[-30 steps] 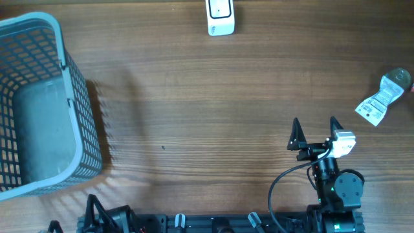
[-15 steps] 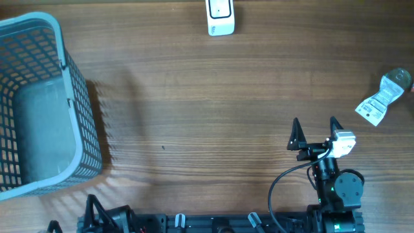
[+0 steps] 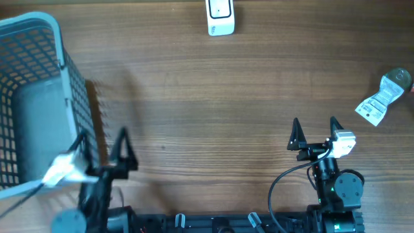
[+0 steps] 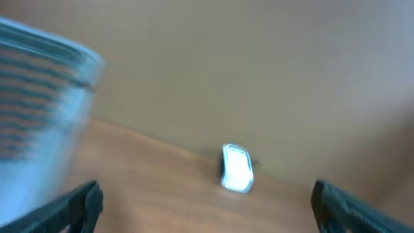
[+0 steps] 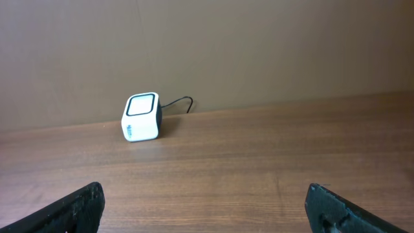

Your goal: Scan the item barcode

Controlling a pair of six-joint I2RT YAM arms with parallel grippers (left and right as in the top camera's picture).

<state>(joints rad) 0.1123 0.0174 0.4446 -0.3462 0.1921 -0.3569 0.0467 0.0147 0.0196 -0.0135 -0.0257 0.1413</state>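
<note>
The item (image 3: 381, 98), a small white-labelled packet with a clear greenish top, lies flat at the table's far right edge. A white scanner box (image 3: 220, 17) stands at the back centre, seen also as the scanner (image 5: 141, 116) in the right wrist view and, blurred, as the scanner (image 4: 237, 168) in the left wrist view. My right gripper (image 3: 315, 123) is open and empty near the front right, well left of the item. My left gripper (image 3: 102, 136) is open and empty at the front left, beside the basket. Neither wrist view shows the item.
A blue-grey mesh basket (image 3: 74, 71) fills the left side, its wall close to my left fingers. In the left wrist view it shows as a blurred basket (image 4: 39, 97). A thin cable runs from the scanner along the back wall.
My left arm has swung up from the front edge into view beside the basket, and its wrist view is motion-blurred. The right arm and the item have not moved.
</note>
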